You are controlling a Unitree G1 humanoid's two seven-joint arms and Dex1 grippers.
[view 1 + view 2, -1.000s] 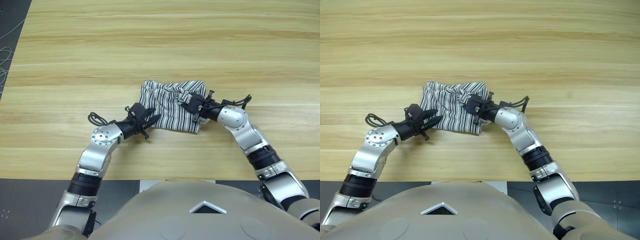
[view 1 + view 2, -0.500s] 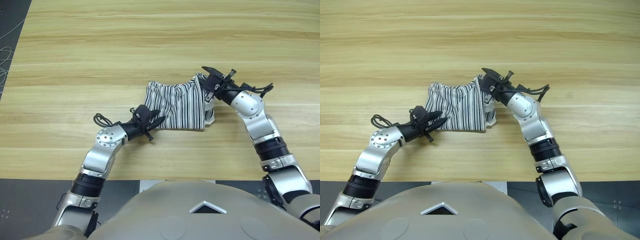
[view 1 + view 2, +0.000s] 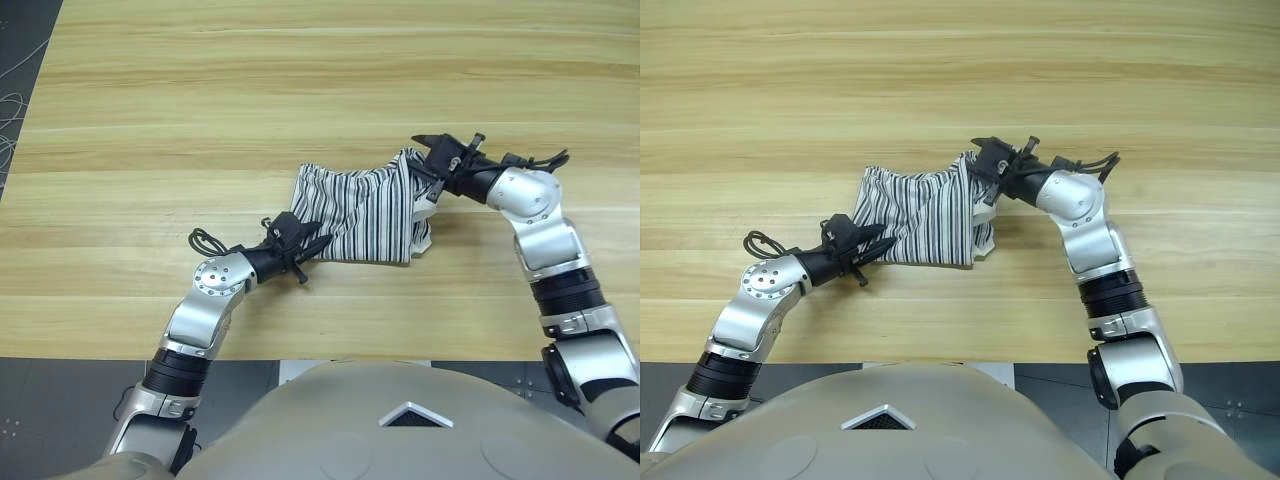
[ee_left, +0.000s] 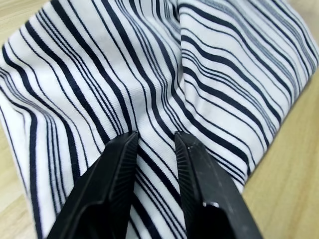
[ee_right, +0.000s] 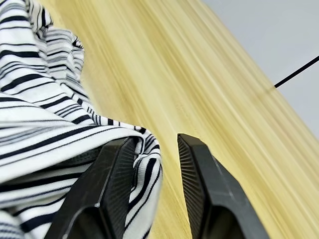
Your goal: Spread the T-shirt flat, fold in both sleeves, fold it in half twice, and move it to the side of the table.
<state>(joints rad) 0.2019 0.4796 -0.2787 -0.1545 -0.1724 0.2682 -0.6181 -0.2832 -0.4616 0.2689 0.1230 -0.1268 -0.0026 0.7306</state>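
A black-and-white striped T-shirt (image 3: pixel 360 210) lies bunched on the wooden table (image 3: pixel 300 80), near its front middle. My left gripper (image 3: pixel 318 242) sits low at the shirt's near left corner. In the left wrist view its fingers (image 4: pixel 122 164) lie part open on the striped cloth, with a gap between them. My right gripper (image 3: pixel 425 156) is at the shirt's far right corner, where the cloth rises up to it. In the right wrist view the shirt's hem (image 5: pixel 144 134) sits between the tips of that gripper (image 5: pixel 157 137), which is part open.
Bare wood stretches behind the shirt and to both sides. The table's front edge (image 3: pixel 300 355) runs just past my arms. Dark floor with thin cables (image 3: pixel 15 90) lies beyond the table's left edge.
My right gripper carried the shirt's right flap from its right side out to the far right, opening the bundle wider; then its elbow swung right. The left gripper stayed at the near left corner.
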